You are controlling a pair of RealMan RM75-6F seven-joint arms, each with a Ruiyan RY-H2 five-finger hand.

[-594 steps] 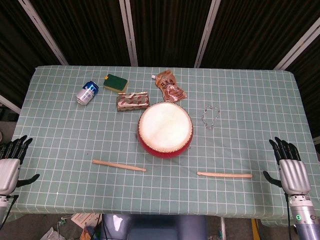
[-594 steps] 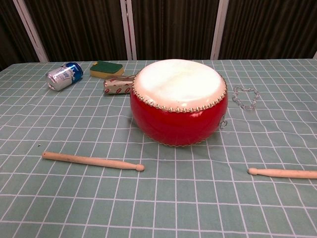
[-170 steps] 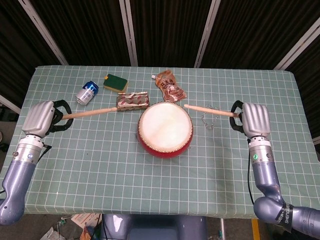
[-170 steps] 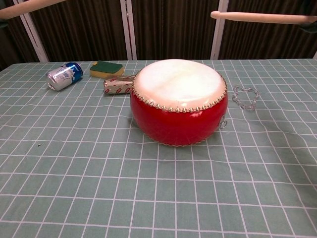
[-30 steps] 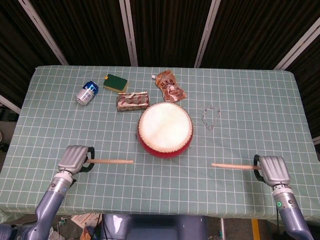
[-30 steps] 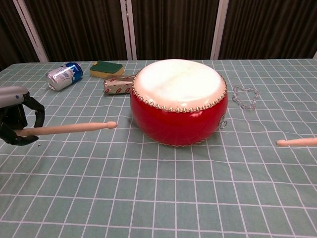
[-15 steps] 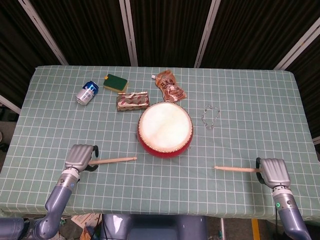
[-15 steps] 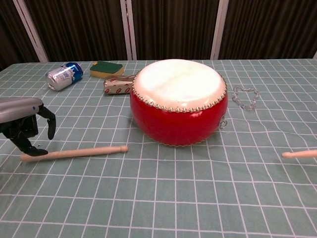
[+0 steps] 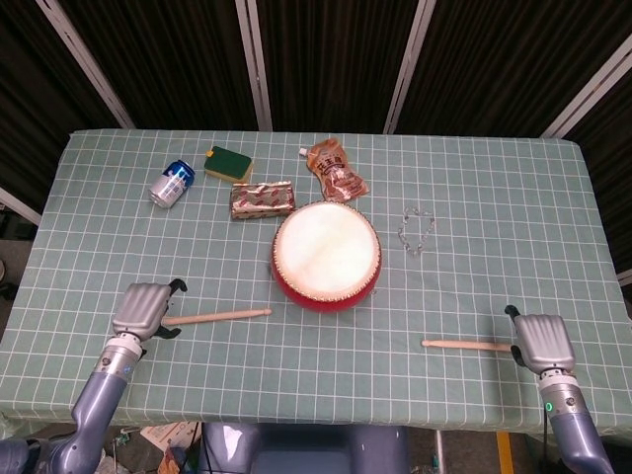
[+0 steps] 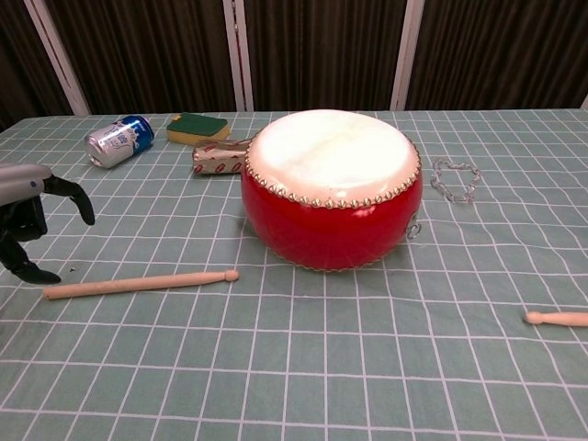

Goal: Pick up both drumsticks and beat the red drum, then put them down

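Both pale wooden drumsticks [image 9: 215, 317] [image 9: 466, 345] are now lying flat on the green checked worktop [image 9: 316, 385] before the round red drum [image 9: 326, 257]. The left hand [image 9: 141, 308] is opening, fingers [image 10: 77, 198] spreading; the right hand [image 9: 542, 341] is lingering, its fingers unclear. Task looks nearly finished.

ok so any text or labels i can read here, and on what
None can be read.
blue can: print too small and blurred.
silver snack wrapper: red marks, illegible.
brown pouch: printing blurred.
red drum, green sponge, both drumsticks: no text shows.
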